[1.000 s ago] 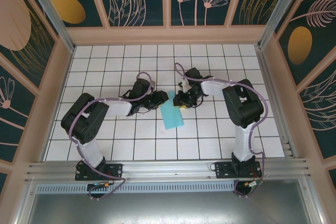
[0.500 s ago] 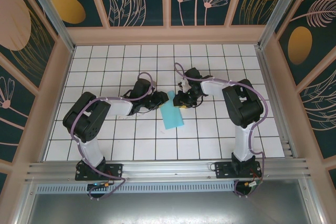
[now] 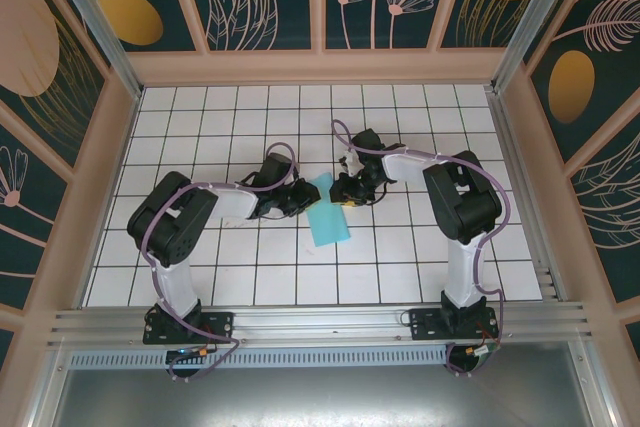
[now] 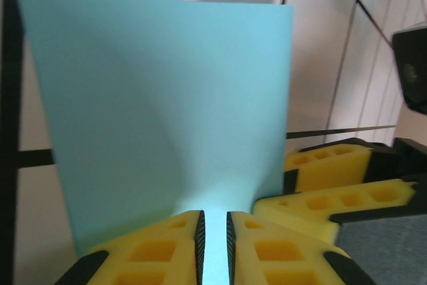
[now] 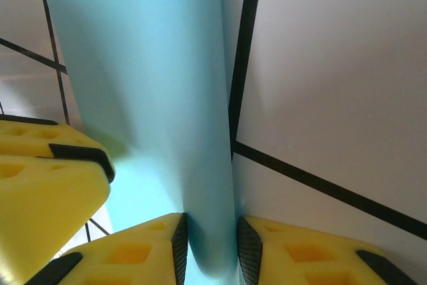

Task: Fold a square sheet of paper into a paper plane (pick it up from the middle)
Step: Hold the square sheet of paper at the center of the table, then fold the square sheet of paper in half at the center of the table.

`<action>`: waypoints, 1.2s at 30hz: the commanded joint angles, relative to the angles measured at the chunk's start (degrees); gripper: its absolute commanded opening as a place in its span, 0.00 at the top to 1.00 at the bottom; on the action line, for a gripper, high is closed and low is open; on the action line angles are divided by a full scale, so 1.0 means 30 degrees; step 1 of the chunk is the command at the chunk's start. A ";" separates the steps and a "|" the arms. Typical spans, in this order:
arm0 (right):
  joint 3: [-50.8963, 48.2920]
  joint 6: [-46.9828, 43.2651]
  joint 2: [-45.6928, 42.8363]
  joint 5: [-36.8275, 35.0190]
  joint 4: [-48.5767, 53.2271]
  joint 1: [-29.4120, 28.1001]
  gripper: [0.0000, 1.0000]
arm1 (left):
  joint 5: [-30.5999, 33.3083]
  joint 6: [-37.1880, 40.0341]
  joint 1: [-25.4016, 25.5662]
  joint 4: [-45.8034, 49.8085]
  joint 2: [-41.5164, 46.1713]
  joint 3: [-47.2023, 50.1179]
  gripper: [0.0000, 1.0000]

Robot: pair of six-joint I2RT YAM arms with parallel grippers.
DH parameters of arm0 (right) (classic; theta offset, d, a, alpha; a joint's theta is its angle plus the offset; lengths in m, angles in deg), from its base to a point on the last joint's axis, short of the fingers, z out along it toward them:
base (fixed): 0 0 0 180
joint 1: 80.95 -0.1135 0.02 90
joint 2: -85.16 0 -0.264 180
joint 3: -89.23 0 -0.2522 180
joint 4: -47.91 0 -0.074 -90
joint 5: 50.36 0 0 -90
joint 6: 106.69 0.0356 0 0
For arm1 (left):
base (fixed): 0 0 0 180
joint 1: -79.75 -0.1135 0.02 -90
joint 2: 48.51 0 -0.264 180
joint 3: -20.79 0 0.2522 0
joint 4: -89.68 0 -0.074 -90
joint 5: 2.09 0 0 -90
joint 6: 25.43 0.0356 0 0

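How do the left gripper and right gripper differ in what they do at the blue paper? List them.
Left gripper: jaws nearly together, closing over the blue paper; right gripper: jaws wider, around a bulging fold. Left gripper reaches from the paper's left side, right gripper from its right. Both have yellow fingers and are at the same sheet.

left hand (image 4: pixel 215 225): closing on the paper | right hand (image 5: pixel 212 238): pinching it | arms: both bent inward
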State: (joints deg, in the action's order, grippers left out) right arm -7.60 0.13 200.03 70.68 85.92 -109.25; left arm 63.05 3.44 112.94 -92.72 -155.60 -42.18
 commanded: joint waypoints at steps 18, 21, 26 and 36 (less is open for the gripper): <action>-0.1319 0.0368 -0.3250 -0.4820 -0.0902 0.0509 0.60 | 0.2340 0.0745 0.0090 0.2899 -0.1406 0.1621 1.00; -0.1121 0.0552 -0.4692 -0.4579 -0.1236 0.0523 0.54 | 0.2311 0.0741 0.0085 0.2758 -0.1480 0.1738 1.00; -0.0657 0.1403 -0.4658 -0.2505 -0.2113 0.0128 0.55 | 0.2443 0.0743 0.0087 0.2810 -0.1523 0.1813 1.00; 0.1217 0.2011 -0.1222 0.0167 -0.2473 -0.1228 0.94 | 0.2523 0.0621 0.0099 0.3103 -0.1419 0.2103 1.00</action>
State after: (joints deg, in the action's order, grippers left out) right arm -6.09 5.40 194.24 67.99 78.62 -111.74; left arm 65.43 4.10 112.98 -94.93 -155.82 -39.56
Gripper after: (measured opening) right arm 0.073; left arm 0.067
